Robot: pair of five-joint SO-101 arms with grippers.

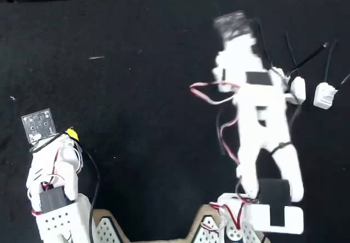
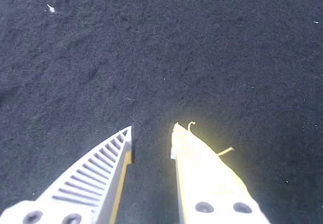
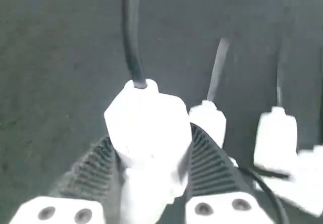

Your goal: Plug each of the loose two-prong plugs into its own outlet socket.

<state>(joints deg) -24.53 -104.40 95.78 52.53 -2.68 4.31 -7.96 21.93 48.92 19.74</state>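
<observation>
- A small grey square board point(image 1: 38, 124) with dots on its face is mounted on the left arm, near the left edge of the black desk point(image 1: 136, 62).
- Just beside that board sits the left end effector point(image 2: 151, 133), low over bare desk cloth. Its two fingers, one white and ribbed point(image 2: 103, 166) and one yellow-tinted point(image 2: 202, 176), stand a narrow gap apart with nothing between them.
- The right arm point(image 1: 262, 122) stretches from the near edge toward the far side of the desk, and its end effector point(image 3: 151, 138) is clamped on a white two-prong plug point(image 3: 146, 128). The plug sits between the ribbed fingers point(image 3: 209, 166), and its black cord point(image 3: 131, 32) runs away from the end effector.
- Two more white plugs point(image 3: 209, 120) point(image 3: 275, 138) lie on the desk beyond the held one, each with a dark cord leading off.
- From above, these two loose plugs point(image 1: 298, 90) point(image 1: 325, 95) lie near the right edge, just right of the right arm, side by side but apart.
</observation>
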